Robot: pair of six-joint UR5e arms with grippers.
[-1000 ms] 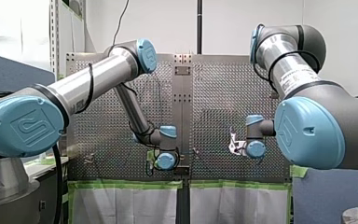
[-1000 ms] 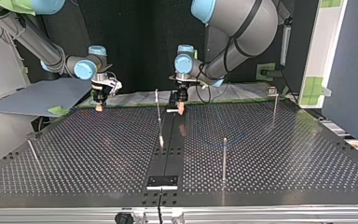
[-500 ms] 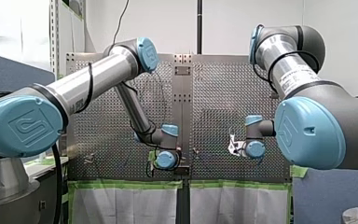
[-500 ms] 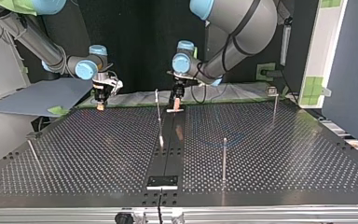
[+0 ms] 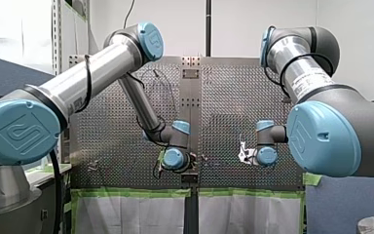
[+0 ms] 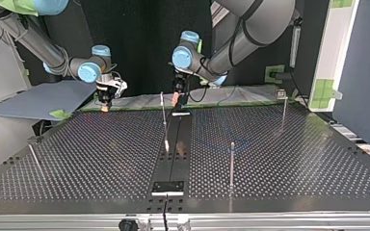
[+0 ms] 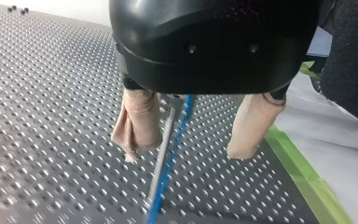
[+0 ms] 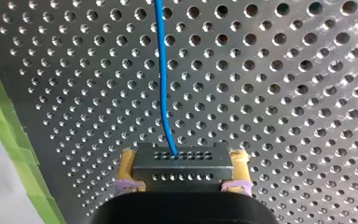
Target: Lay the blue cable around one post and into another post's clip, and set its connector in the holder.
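**Blue cable runs through my open left gripper beside a post, while my right gripper holds its connector.**

In the left wrist view, my left gripper (image 7: 186,153) stands wide open with nothing clamped. The blue cable (image 7: 169,161) runs lengthwise between its beige fingers (image 7: 137,121), closer to one finger than the other. It lies just beside a thin metal post (image 7: 164,144) and almost parallel to it. In the right wrist view, my right gripper (image 8: 182,175) is closed on the dark connector (image 8: 182,158) with its yellow pads. From there the cable leads straight ahead over the perforated table (image 6: 279,159). My left arm is the nearer one to the post. I judge that the next move depends on which side of the post the cable lies.
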